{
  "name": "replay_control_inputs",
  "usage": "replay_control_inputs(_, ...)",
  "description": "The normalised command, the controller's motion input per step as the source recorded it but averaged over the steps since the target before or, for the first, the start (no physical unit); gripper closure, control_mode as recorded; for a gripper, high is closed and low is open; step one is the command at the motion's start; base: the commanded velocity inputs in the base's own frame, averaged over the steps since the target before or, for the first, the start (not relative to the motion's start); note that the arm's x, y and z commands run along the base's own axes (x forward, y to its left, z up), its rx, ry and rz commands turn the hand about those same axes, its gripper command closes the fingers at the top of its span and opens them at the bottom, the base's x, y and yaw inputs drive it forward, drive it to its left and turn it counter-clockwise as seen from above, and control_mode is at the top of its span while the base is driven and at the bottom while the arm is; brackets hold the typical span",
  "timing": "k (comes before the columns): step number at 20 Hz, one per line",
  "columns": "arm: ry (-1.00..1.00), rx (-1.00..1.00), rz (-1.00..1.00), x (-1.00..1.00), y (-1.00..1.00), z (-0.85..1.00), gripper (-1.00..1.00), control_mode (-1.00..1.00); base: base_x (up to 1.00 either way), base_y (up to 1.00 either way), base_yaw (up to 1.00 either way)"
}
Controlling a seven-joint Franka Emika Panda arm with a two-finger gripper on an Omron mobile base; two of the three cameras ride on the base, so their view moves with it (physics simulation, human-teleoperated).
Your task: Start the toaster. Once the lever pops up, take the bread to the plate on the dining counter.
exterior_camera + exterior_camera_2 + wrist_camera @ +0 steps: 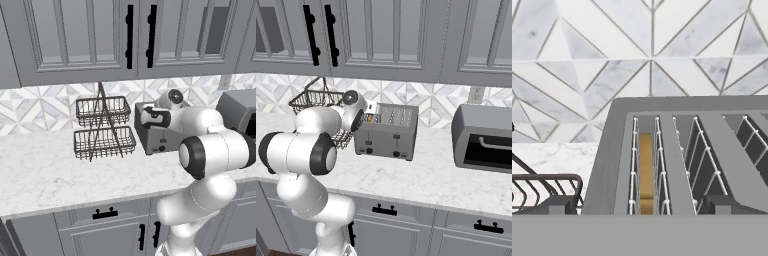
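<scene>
- Hand view looks straight down on the toaster [677, 150], its wire-lined slots open to the camera, with the bread [645, 172] seated deep in the left slot as a narrow tan strip between the guides.
- Both dark fingertips [556, 206] rise at the lower edge of that view, set wide apart with nothing between them: the hand is open and holds nothing.
- Right base view shows the toaster [387, 134] standing on the marble table [456, 185], its dark knobs and lever slots facing out, with the hand [370, 116] hovering just above its left end; whether anything touches the metal cannot be told.
- Left base view has the arm folded in front of the toaster [150, 131], the hand [156, 117] near its top, and a two-tier wire basket [104, 131] standing empty just beside it.
- A larger toaster oven [483, 137] with a dark glass door sits well apart on the same table and plays no part in the job.
- Judged from these pictures, the task is at its very start: the bread is loaded, but the lever position is too small to read, so it seems the toaster has yet to be started.
- Everything else appears to be left: pressing the lever, waiting for it to pop up, lifting the slice out and carrying it to the plate on the dining counter.
</scene>
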Motion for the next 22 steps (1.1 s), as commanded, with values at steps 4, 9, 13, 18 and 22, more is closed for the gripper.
replay_control_inputs(4, 0.01, 0.0, 0.0, 0.0, -0.04, 0.0, -1.0, -1.0, 0.0, 0.0, 0.0)
replay_control_inputs(9, 0.0, 0.0, 0.0, 0.0, 0.0, 0.0, -1.0, -1.0, 0.0, 0.0, 0.0)
replay_control_inputs(13, 0.0, 0.0, 0.0, 0.0, 0.0, 0.0, -1.0, -1.0, 0.0, 0.0, 0.0)
replay_control_inputs(18, 0.0, 0.0, 0.0, 0.0, 0.0, 0.0, -1.0, -1.0, 0.0, 0.0, 0.0)
replay_control_inputs(22, 0.0, 0.0, 0.0, 0.0, 0.0, 0.0, -1.0, -1.0, 0.0, 0.0, 0.0)
